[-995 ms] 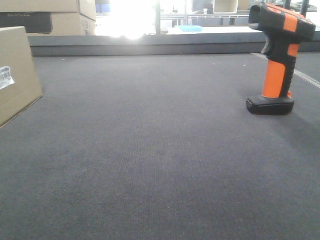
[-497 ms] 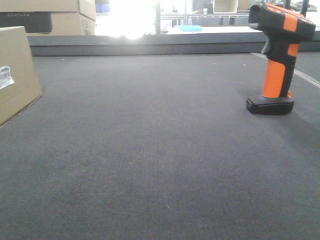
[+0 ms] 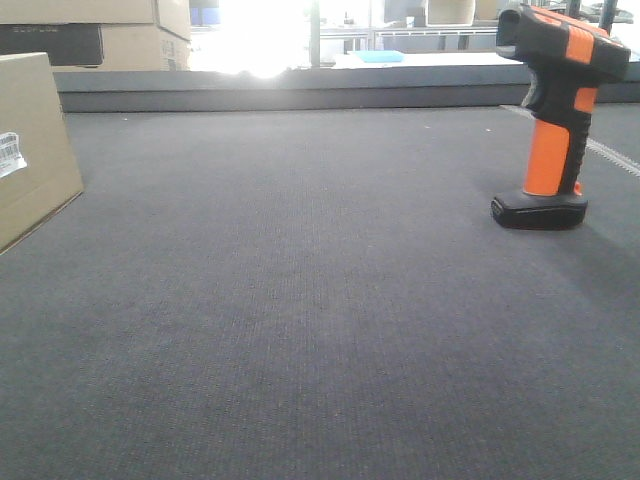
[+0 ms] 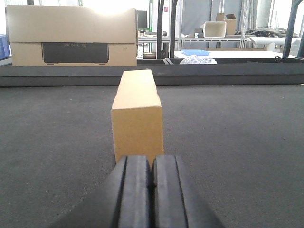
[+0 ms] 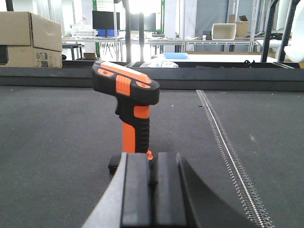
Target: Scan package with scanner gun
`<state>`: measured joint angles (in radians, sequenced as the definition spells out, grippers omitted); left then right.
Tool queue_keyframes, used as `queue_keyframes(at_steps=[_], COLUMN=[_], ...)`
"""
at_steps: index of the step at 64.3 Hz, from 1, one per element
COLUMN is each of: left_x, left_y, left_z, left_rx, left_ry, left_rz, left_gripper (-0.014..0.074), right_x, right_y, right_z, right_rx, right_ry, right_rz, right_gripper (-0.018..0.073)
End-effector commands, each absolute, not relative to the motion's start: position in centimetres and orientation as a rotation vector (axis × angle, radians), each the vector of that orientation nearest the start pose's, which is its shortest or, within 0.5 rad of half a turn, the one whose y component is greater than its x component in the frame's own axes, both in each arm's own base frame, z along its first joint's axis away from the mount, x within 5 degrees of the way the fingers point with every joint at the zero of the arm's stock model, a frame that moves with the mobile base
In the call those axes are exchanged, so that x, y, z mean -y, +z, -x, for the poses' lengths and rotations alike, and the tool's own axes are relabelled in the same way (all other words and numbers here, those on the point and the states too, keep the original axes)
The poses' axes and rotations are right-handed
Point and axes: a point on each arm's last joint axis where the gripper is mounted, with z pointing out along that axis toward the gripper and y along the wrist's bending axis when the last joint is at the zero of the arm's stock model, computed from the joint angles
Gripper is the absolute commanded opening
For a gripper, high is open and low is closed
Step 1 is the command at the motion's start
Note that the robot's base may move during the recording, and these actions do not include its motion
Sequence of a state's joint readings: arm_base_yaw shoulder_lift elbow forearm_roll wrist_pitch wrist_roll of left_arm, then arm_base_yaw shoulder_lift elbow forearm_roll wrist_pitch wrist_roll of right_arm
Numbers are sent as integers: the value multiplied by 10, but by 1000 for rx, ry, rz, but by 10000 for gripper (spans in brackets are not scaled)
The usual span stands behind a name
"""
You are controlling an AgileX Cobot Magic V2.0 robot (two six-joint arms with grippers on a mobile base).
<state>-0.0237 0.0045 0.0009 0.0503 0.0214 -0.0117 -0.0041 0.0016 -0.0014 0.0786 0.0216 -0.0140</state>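
The left gripper sits low with both black fingers pressed together; the right gripper likewise, fingers closed and level.

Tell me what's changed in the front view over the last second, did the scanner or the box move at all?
Nothing visibly changed. The scanner gun stands upright on its foot at the right, and the package sits at the left edge with its white label facing the same way. No gripper shows in the front view.
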Motion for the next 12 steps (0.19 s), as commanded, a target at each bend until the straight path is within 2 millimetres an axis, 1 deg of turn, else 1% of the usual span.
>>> queue_keyframes(at_steps=[1,12], left_x=[1,1], left_y=[213,213], left_z=[-56,-56], left_rx=[-1489,-1489], left_ry=[15,15], left_rz=[-46,-46], left_gripper=[-111,-111], right_x=[0,0], right_y=[213,213], right_z=[-56,-56], right_rx=[-1489,-1489], right_ry=[43,43], right_rz=[-52,-52], right_gripper=[-160,-160])
